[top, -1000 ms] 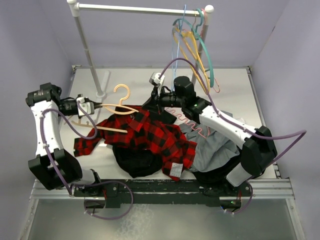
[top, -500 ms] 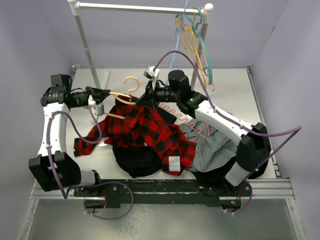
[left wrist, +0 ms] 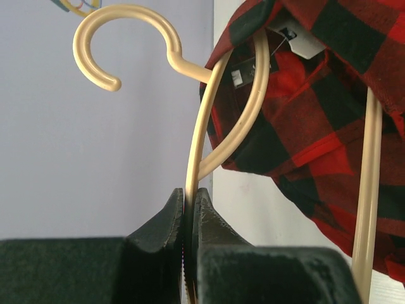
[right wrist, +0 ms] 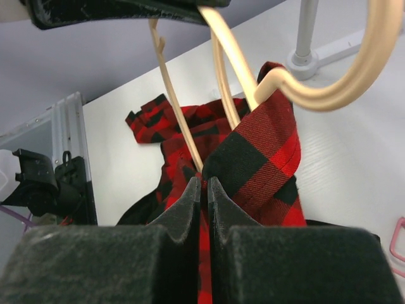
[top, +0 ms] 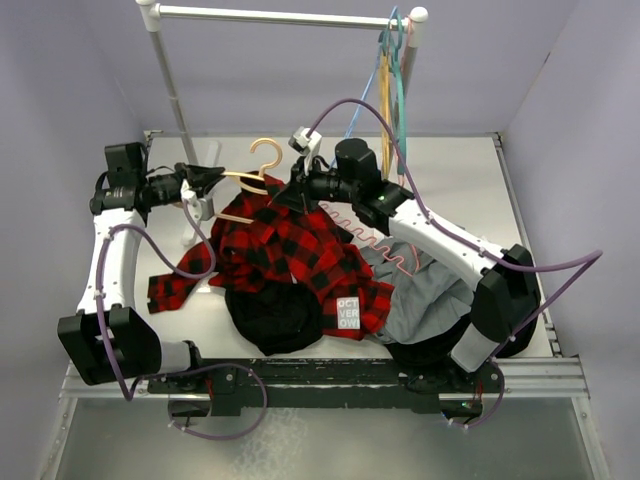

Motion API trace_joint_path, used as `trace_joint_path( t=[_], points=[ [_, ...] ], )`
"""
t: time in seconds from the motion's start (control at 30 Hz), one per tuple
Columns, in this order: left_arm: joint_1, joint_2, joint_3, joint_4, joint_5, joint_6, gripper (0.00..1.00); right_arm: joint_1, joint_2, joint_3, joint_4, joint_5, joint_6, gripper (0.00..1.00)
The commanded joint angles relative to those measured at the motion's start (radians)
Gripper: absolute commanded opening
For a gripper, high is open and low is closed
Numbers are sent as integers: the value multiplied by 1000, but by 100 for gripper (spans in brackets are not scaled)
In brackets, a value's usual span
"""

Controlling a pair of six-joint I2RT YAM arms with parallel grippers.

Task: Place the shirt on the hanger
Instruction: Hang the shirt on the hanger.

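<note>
Sam: Both arms have gone up and back since a moment ago, and the hanger (left wrist: 126,11) and the top of the shirt (top: 295,250) went up with them.

Lu: Who holds what?

Sam: The left gripper (left wrist: 190,193) has its fingers pressed together on one thin arm of the hanger. The right gripper (right wrist: 204,183) pinches a fold of the shirt, right by the hook.

Lu: Is the shirt on yet?

Sam: Only partly, I think. In the left wrist view, one side of the hanger goes into the neck hole, next to the white tag (left wrist: 304,39). The side that the left gripper holds is bare.

Lu: And the rest of the shirt?

Sam: It hangs down and lies on the table (top: 450,170), on top of the black garment (top: 270,320) and beside the grey garment (top: 430,300). One sleeve lies flat toward the left arm.

Lu: So what is left?

Sam: I guess the neck has to be pulled over the bare side too, so both shoulders sit on the hanger. Then the grippers can let go.
</note>
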Motion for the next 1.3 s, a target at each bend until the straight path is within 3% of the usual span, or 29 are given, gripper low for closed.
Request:
trace_joint_path(
  t=[0.0, 0.2, 0.4, 0.57, 0.73, 0.8, 0.83, 1.07, 1.27],
  points=[
    [-22, -36, 33, -112, 73, 121, 0, 7, -73, 26, 41, 80, -23, 0],
    [-24, -41, 42, -241, 95, 230, 0, 4, -72, 103, -43, 110, -90, 0],
    [-26, -43, 60, -241, 134, 234, 0, 3, -60, 127, -107, 77, -111, 0],
    [-36, -42, 88, -188, 162, 167, 0, 3, -76, 93, -135, 57, -122, 11],
    [-45, -39, 97, -171, 185, 130, 0, 2, -160, 39, -140, 67, -149, 49],
    [-50, -38, 97, -189, 187, 150, 0, -6, -220, 8, -133, 76, -170, 86],
    [-52, -36, 97, -197, 187, 160, 0, -14, -255, -7, -134, 76, -184, 98],
    [-63, -39, 105, -248, 196, 203, 0, -96, -465, -177, -240, 97, -274, 100],
    [-70, -39, 119, -315, 207, 263, 0, -89, -529, -383, -130, 120, -236, 91]
  ],
)
